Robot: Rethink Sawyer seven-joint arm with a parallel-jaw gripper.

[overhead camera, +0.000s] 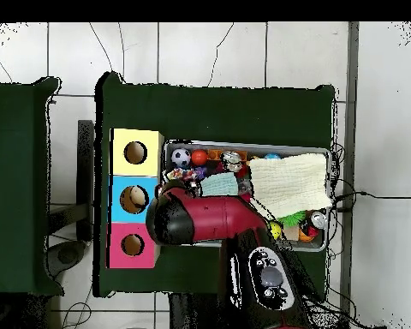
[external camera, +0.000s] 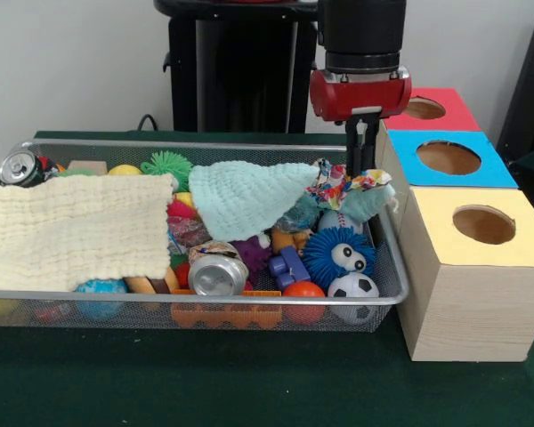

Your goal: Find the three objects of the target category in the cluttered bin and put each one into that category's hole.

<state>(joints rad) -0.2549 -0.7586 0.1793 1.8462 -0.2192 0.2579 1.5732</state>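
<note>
The wire mesh bin lies across the table and also shows in the overhead view. One confetti-spotted wrapper wad is held in my gripper over the pile at the bin's right end, next to the boxes; it also shows in the overhead view. My gripper hangs straight down from the red wrist with its fingers close together on the wad's top. Another spotted wrapper peeks out under the cloths mid-bin. The yellow-topped box with its round hole stands nearest the camera, right of the bin; it also shows in the overhead view.
A blue-topped box and a red-topped box stand behind the yellow one. A cream cloth and a mint cloth cover much of the bin. Silver cans, balls and toys fill the bin.
</note>
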